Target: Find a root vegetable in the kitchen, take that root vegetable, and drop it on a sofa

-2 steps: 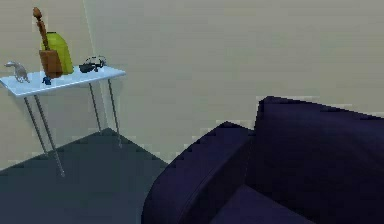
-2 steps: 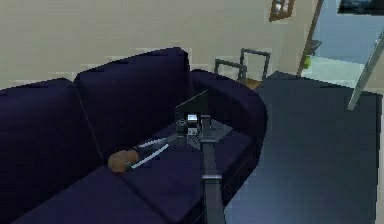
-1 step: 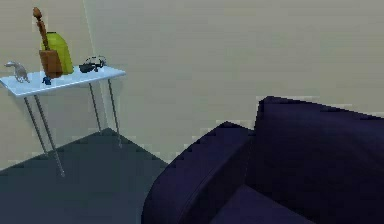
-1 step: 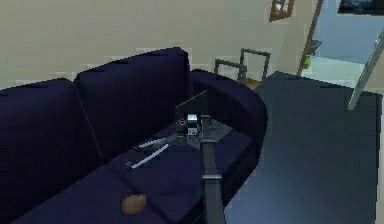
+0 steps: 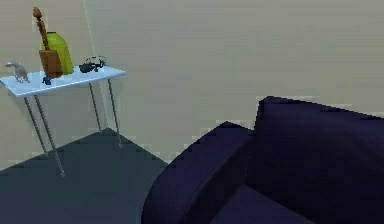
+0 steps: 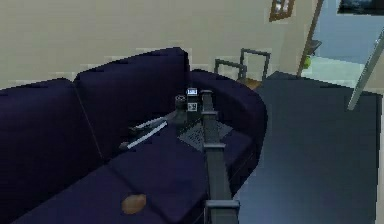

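Brown lump: small and oval, in shape and colour consistent with a root vegetable. It lies on the sofa seat near the front edge, left of the arm and apart from the claw.
Arm: dark square bar, extended over the seat.
Claw: thin fingers point left above the seat cushion. Finger state cannot be told, nor whether anything is held.
Sofa: dark navy, against a cream wall.
Counter: white, thin-legged, in the corner beyond the sofa. It carries a yellow-green bottle and a brown figure.
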Robot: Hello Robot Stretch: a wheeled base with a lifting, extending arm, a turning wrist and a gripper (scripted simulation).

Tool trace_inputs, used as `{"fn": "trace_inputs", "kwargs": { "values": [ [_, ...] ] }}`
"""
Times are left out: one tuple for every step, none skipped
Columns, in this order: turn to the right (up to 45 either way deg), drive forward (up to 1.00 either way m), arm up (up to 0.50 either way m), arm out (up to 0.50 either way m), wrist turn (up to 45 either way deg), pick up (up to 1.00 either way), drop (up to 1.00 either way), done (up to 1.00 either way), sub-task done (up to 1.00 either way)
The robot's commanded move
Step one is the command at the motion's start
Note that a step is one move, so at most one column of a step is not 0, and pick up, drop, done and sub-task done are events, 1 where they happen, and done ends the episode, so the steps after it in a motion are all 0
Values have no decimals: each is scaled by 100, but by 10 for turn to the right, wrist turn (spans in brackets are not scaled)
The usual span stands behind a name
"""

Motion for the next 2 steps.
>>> {"fn": "trace_inputs", "kwargs": {
  "values": [
    [0,0,0,-8,0,0,0,0,0],
    [0,0,0,0,0,0,0,100,0]
  ]
}}
